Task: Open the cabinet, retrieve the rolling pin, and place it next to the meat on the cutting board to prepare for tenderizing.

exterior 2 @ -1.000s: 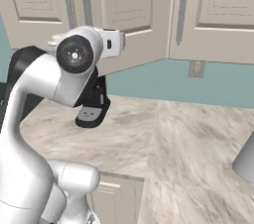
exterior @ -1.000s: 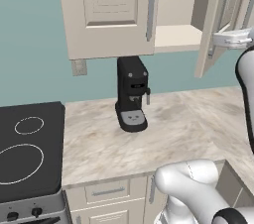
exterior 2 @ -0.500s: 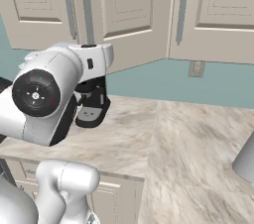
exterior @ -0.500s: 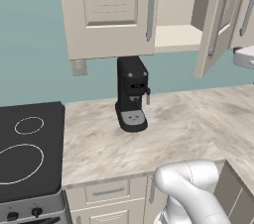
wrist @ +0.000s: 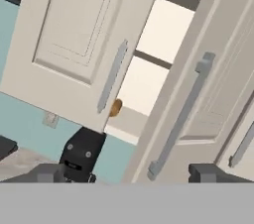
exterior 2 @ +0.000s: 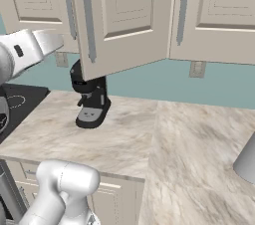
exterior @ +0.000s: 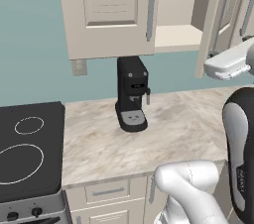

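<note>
The cabinet [exterior: 109, 15] has its left door shut and its right door [exterior: 214, 20] swung wide, baring a beige shelf [exterior: 176, 37]. In the hand view an orange-brown end of the rolling pin [wrist: 115, 107] peeks past the shut door's edge on the lower shelf; the rest of it is hidden. My gripper [wrist: 129, 173] is open and empty, well back from the cabinet, facing the gap between the shut door's handle [wrist: 111, 77] and the open door's handle [wrist: 181, 114]. My white wrist [exterior: 227, 63] hangs right of the open door. The cutting board and meat are out of view.
A black coffee machine [exterior: 132, 94] stands on the marble counter [exterior: 183, 129] under the cabinet. A dark cooktop [exterior: 25, 153] lies at the left. The open door [exterior 2: 124, 20] juts out over the counter. A grey object [exterior 2: 247, 162] sits at the right edge.
The arm has swung and folded back, and the wrist has dropped a little away from the open door. The fingers spread slightly wider. The door stays open.
</note>
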You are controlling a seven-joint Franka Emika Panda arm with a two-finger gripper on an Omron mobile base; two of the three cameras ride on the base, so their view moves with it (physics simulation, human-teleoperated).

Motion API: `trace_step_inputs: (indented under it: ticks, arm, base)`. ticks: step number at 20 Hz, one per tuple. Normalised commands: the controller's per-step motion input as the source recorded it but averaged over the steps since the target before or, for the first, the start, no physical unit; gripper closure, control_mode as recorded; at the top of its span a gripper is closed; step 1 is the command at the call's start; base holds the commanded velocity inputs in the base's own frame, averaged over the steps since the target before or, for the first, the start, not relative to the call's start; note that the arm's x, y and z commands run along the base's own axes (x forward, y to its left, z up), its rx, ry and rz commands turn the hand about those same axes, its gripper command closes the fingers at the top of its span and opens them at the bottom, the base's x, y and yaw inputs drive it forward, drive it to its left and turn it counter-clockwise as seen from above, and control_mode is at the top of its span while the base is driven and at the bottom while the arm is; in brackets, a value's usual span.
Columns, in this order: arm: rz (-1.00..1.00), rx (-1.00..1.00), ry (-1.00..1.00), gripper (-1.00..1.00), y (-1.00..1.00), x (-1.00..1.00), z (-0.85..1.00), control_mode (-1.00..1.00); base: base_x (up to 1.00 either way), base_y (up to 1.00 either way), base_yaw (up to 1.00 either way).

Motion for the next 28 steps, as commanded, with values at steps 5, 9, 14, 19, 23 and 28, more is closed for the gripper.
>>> trace_step_inputs:
  ticks: [5, 9, 14, 19, 23, 28]
  arm:
    - [-0.21, -0.39, 0.04, -1.00, 0.69, 0.10, 0.00, -1.00]
    - [-0.27, -0.39, 0.08, -1.00, 0.38, 0.53, 0.00, -1.00]
    - [-0.28, -0.34, 0.11, -1.00, 0.02, 0.80, -0.04, -1.00]
    - [-0.20, -0.27, 0.09, -1.00, 0.00, 0.76, -0.09, -1.00]
    - [-0.16, -0.23, 0.06, -1.00, -0.08, 0.55, -0.14, -1.00]
    - [-0.11, -0.18, 0.08, -1.00, -0.15, 0.49, -0.09, -1.00]
  base:
    - [0.00, 0.00, 0.00]
    - [0.00, 0.00, 0.00]
    - [0.00, 0.00, 0.00]
    - [0.00, 0.00, 0.00]
    - [0.00, 0.00, 0.00]
    - [0.00, 0.00, 0.00]
